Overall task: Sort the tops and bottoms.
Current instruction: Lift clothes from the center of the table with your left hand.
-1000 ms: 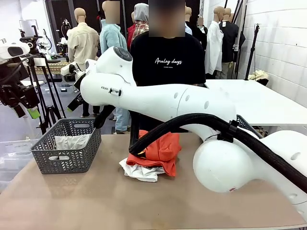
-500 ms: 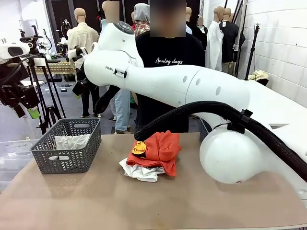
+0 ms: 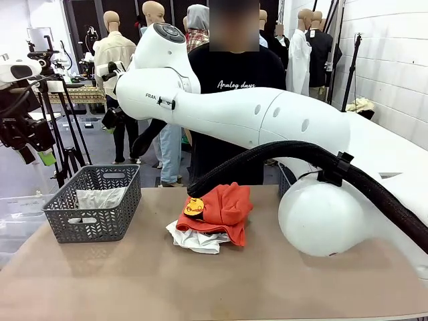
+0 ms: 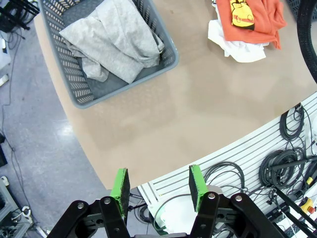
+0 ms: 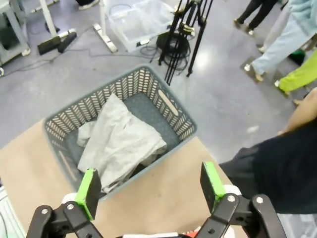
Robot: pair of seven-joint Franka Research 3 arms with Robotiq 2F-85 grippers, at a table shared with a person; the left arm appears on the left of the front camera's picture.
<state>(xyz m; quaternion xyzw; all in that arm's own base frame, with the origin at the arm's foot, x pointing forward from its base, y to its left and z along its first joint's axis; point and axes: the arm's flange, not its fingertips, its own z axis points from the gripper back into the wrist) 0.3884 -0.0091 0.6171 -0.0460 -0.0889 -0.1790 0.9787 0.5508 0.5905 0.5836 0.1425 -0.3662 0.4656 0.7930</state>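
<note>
A light grey top [image 3: 100, 197] lies in the grey basket [image 3: 93, 227] at the table's left, also seen in the left wrist view [image 4: 116, 39] and the right wrist view [image 5: 121, 144]. An orange top with a yellow graphic [image 3: 224, 210] [image 4: 255, 17] rests on a white top [image 3: 197, 239] [image 4: 237, 47] at mid-table. My right gripper [image 5: 150, 186] hangs open and empty, high above the basket [image 5: 173, 106], at the upper left of the front view [image 3: 110, 120]. My left gripper [image 4: 158, 183] is open with nothing in it, off the table's near edge. The bottoms are out of view.
A person in a black T-shirt [image 3: 234, 83] stands at the far side. The right arm [image 3: 267, 124] spans the table above the pile. Part of a second basket [image 3: 285, 179] peeks from behind it. Tripods [image 3: 63, 134] stand left of the table. Cables [image 4: 292, 158] hang below its near edge.
The right arm has lifted a little and shifted slightly to the right in the front view, still high on the basket side. The orange top stayed on the pile. The left gripper has not moved.
</note>
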